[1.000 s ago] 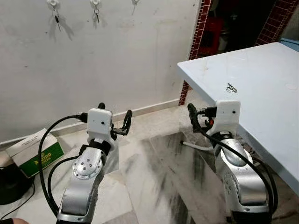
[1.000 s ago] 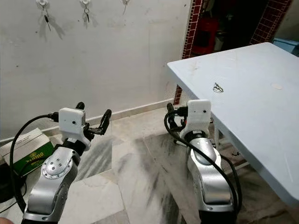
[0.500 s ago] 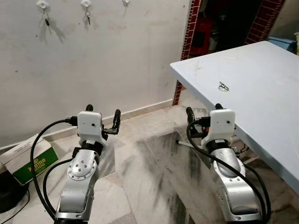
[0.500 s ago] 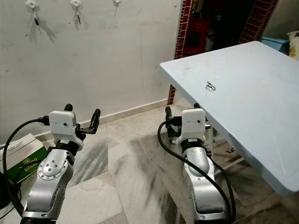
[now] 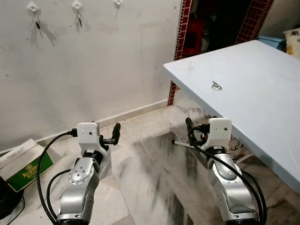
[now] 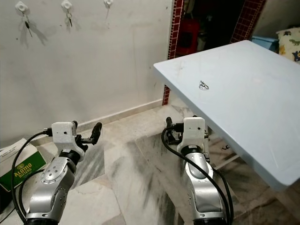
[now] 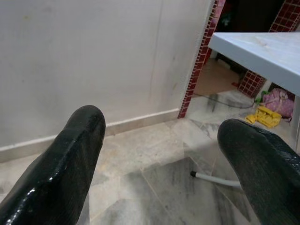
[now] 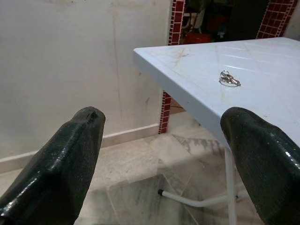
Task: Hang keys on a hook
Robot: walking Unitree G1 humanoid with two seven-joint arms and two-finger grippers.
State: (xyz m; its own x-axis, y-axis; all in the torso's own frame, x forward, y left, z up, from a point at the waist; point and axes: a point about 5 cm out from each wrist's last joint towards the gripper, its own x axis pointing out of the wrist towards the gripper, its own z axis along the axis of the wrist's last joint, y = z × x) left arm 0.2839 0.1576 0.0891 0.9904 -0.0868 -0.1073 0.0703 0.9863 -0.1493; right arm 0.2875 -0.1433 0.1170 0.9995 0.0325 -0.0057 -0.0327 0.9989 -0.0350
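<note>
On the table at 1 o'clock: keys are seen | left gripper held spread, empty | right gripper held spread, empty | hooks at 11 o'clock

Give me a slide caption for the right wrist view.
Open right gripper faces the keys lying on the pale blue table.

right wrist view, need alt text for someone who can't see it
A set of keys lies on a pale blue table, seen beyond the right gripper's two black fingers, which are spread wide and hold nothing. Behind are a white wall, a red tiled pillar and a marble floor.
</note>
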